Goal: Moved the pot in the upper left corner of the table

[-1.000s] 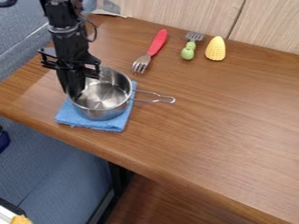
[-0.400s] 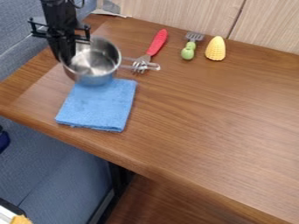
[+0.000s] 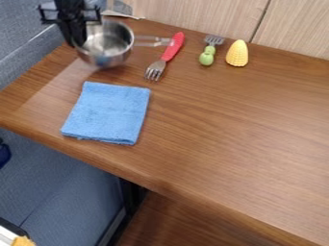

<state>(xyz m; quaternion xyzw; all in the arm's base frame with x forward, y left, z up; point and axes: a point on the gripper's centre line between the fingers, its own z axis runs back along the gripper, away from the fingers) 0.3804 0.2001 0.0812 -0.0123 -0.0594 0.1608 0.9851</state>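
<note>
At the upper left, the black gripper (image 3: 78, 39) is shut on the left wall of the metal pot (image 3: 108, 47). The pot is near the upper left corner of the brown table (image 3: 225, 125), beyond the blue cloth. Its wire handle points right and overlaps the red handle of the fork. I cannot tell whether the pot's base touches the table.
A folded blue cloth (image 3: 108, 113) lies left of the middle. The red-handled fork (image 3: 170, 52) is close to the pot, with a small green-handled fork (image 3: 208, 54) and yellow corn (image 3: 237, 53) farther right. A wooden wall panel (image 3: 199, 17) borders the back.
Together, the gripper and pot have moved off the blue cloth and up toward the table's upper left corner. The pot's handle has passed from below the red fork to across its handle.
</note>
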